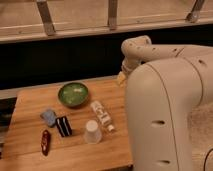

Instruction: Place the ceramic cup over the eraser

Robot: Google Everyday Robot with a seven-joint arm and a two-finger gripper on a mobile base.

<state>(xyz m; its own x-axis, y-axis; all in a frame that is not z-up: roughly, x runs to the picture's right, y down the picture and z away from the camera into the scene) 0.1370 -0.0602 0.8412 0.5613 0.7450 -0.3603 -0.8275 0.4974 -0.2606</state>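
None of the task is done: the small white tapered ceramic cup [92,131] stands near the wooden table's [30,102] front edge, just beside the black white-striped rectangular eraser [63,126], not over it. Lifting and covering remain. The gripper [121,78] hangs at the far right corner; you cannot tell its opening or hold.
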